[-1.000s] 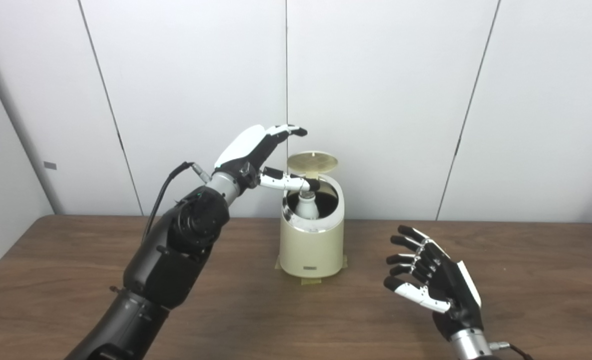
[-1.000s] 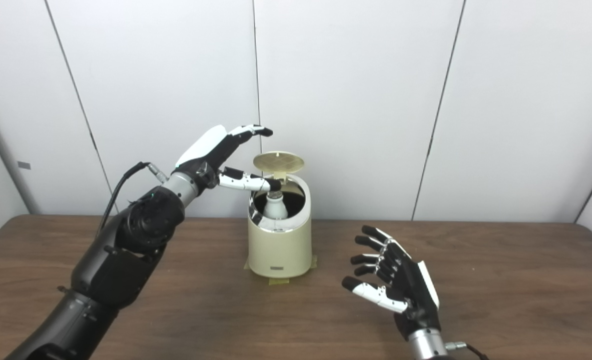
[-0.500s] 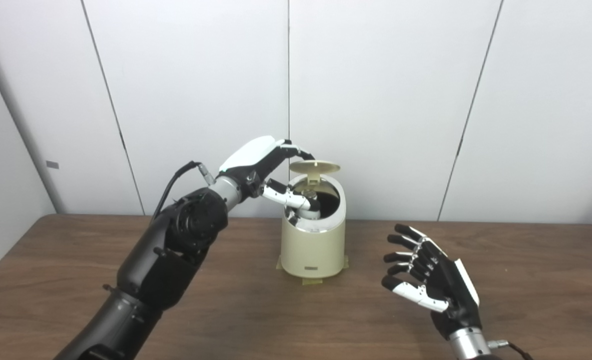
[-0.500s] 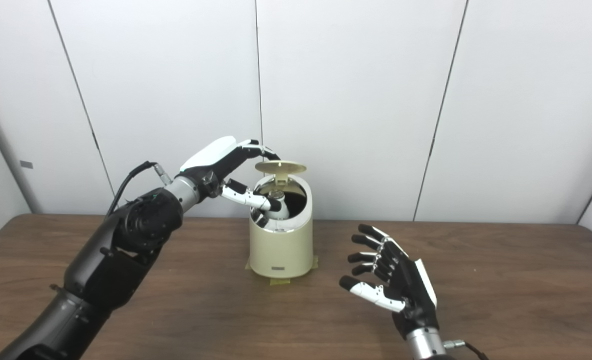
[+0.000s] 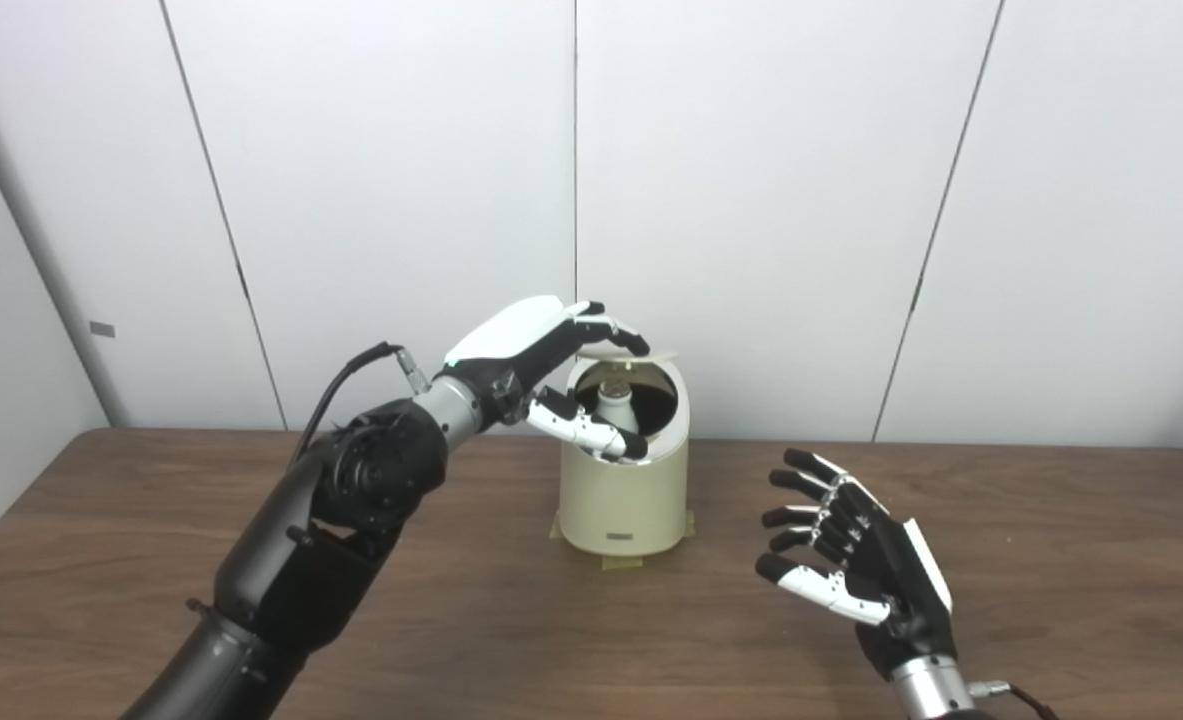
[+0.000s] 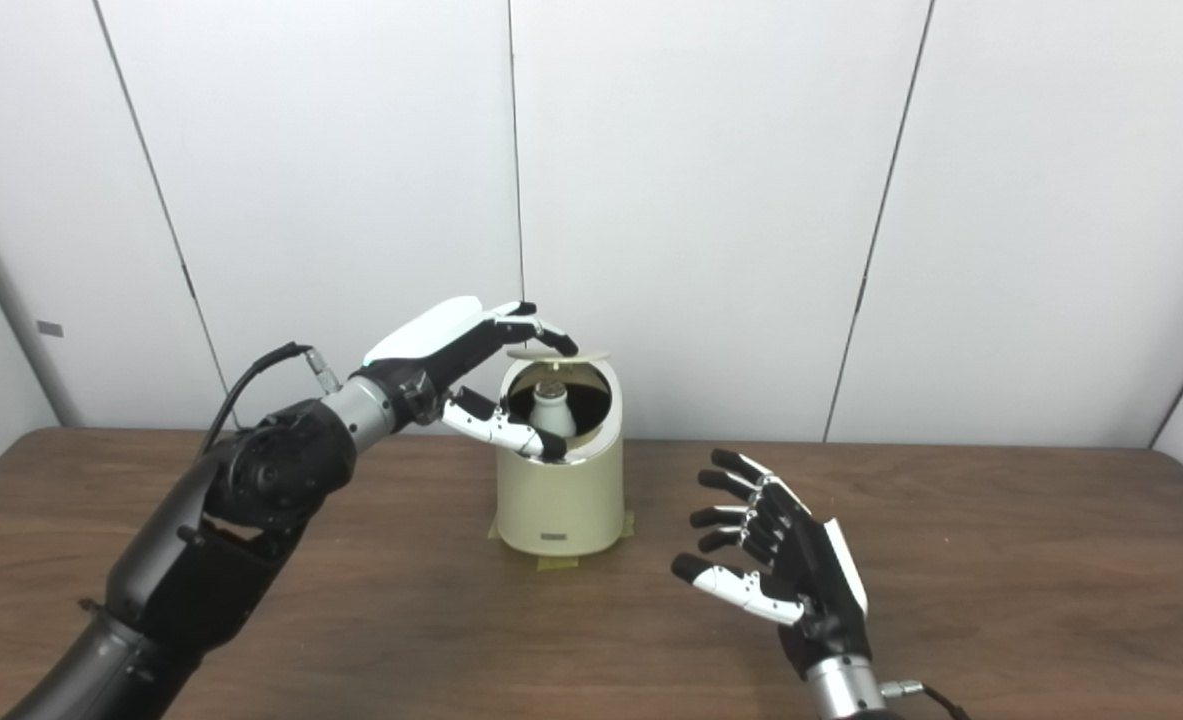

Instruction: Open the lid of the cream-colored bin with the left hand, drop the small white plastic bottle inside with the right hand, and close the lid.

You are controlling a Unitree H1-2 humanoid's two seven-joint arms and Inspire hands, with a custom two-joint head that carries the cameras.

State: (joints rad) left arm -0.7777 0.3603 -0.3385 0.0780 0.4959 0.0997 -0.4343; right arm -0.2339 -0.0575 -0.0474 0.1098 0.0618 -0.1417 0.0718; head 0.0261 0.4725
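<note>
Wood-grain laminate, dark brown and matte, covers the table [image 5: 151, 560] across the lower half of the frame, with flat white wall panels [image 5: 771, 200] behind it. Just left of centre stands the cream-colored bin [image 5: 623, 500], a smooth plastic cylinder with rounded shoulders, a shiny rim around its dark mouth and a small grey label low on its front. Strips of tan tape [image 5: 619, 562] show under its base. Its lid [image 5: 623, 353], a thin round disc, hangs nearly level over the mouth, hinged at the back and not yet seated.

Inside the mouth, the small white plastic bottle [image 5: 615, 405] stands upright, its rounded shoulder and narrow neck showing above the rim.

The left hand [image 5: 531, 350], glossy white over the back with black jointed fingers, arches over the bin from the left. Its fingertips [image 5: 619, 335] curl down onto the lid's top just right of its centre, while the white thumb [image 5: 591, 436] reaches separately across the front rim; fingers and thumb are apart, grasping nothing.

The right hand [image 6: 786, 575] hovers above the table at lower right, palm toward the bin, its fingers spread apart and empty.
</note>
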